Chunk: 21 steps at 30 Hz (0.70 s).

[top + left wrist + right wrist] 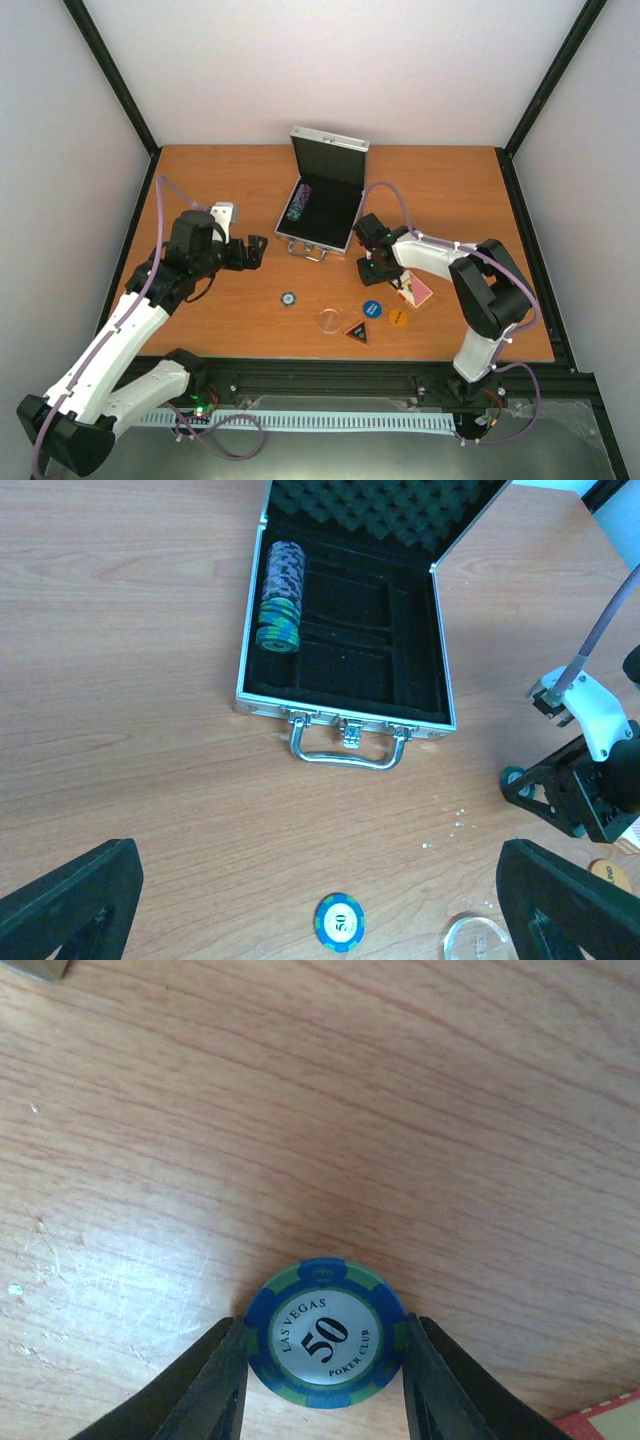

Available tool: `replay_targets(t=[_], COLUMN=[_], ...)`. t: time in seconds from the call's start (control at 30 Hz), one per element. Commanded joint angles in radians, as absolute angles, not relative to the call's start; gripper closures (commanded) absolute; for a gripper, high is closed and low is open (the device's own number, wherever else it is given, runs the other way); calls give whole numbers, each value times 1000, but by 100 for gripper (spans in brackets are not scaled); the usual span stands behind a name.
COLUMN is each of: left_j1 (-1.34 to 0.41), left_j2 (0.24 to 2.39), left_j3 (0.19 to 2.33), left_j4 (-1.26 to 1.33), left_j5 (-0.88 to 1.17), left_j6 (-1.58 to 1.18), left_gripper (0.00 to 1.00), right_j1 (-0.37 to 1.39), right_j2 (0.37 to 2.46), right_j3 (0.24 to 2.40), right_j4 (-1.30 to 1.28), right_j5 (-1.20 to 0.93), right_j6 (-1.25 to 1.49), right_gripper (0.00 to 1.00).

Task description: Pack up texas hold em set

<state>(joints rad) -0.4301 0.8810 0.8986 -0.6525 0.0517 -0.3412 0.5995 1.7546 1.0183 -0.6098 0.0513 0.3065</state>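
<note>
The silver case (322, 243) lies open at the back middle of the table, with a row of poker chips (299, 203) in its left slot (278, 597). My right gripper (368, 268) is down at the table in front of the case's right corner. Both its fingers press the edges of a blue-green "50" poker chip (327, 1333), which lies flat on the wood. Another "50" chip (288, 298) lies loose in front of the case (340, 921). My left gripper (255, 250) hovers wide open, left of the case handle (345, 755), holding nothing.
A clear round button (329, 320), a dark triangular button (358, 331), a blue round button (372, 309) and an orange one (399, 317) lie near the front. The red-backed card deck (416, 291) sits under the right forearm. Black frame rails border the table.
</note>
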Motion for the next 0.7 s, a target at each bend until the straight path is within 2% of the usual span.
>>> replay_targets(t=[0.0,0.53,0.67], left_j1=[-428,-427,-422], left_j2=[865,851,828], left_j3=[897,999,1040], left_j4=[-663,-746,-774], left_j5=[46,-43,-44], left_j6=[-346,-321,-316], left_gripper=[0,0,0], right_j1=[621,712,712], right_j2=[1768,1749,1757], right_j3=[1009,1131,1116], right_j4=[-658,-734,-741], right_j5=[5,38,102], right_j6=[330,363,366], right_gripper=[59,58,37])
